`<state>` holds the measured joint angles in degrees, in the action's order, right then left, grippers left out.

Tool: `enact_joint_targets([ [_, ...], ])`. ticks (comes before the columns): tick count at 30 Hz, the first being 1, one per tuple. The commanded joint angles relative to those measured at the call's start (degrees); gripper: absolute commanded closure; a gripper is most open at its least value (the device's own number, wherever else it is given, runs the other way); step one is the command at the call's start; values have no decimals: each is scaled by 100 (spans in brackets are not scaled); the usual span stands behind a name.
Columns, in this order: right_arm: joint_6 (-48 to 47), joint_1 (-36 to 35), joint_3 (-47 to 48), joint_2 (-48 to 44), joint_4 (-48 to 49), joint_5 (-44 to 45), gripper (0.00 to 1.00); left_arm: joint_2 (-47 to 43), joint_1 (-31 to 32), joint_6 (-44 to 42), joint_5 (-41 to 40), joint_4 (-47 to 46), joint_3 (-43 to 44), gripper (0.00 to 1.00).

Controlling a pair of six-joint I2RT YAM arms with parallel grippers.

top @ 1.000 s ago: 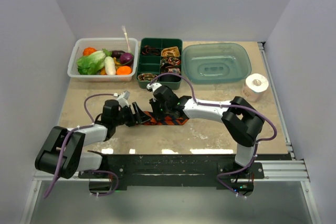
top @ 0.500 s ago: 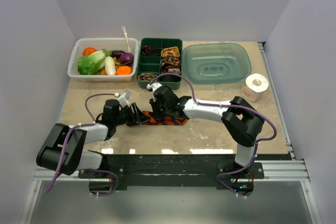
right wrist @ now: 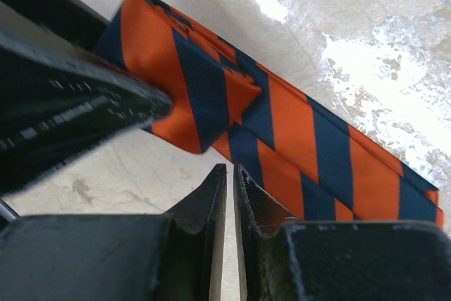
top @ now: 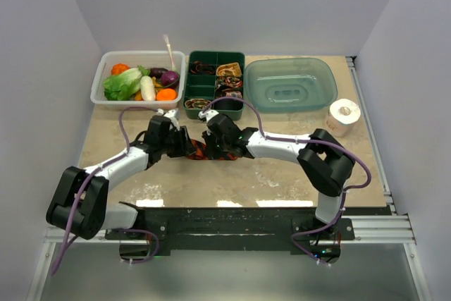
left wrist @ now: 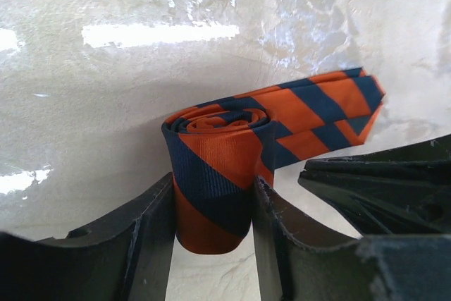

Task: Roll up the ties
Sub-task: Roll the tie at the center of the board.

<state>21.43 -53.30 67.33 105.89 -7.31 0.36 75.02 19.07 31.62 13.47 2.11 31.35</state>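
The orange-and-navy striped tie (left wrist: 232, 139) is wound into a coil standing on edge, with a short flat tail (left wrist: 338, 103) lying on the table to the right. My left gripper (left wrist: 211, 227) is shut on the coil, one finger (left wrist: 151, 230) on each side. In the top view the left gripper (top: 184, 144) and right gripper (top: 215, 147) meet at the tie (top: 199, 150) in the table's middle. My right gripper (right wrist: 230, 174) is shut and empty, its tips just short of the tie's tail (right wrist: 296, 139). Small rolled ties lie in the green tray (top: 214, 98).
A clear bin of vegetables (top: 139, 79) stands at the back left, the green compartment tray beside it, and a teal basin (top: 290, 82) at the back right. A white paper roll (top: 344, 114) sits near the right edge.
My left gripper has moved slightly forward, up against the right gripper. The tie's flat length has shortened and it sits a little farther back and left.
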Motion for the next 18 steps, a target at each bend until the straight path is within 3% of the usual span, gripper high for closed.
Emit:
enact_joint_targets([
  [1,-34,12,254,178,2,-18,87,214,544,-288,-1109,1062,608,52],
  [8,-51,4,351,476,-130,201,87,267,826,-358,-1909,1652,1092,51],
  [18,-78,-49,272,644,-60,-18,87,249,905,-490,-2261,2021,1320,51],
])
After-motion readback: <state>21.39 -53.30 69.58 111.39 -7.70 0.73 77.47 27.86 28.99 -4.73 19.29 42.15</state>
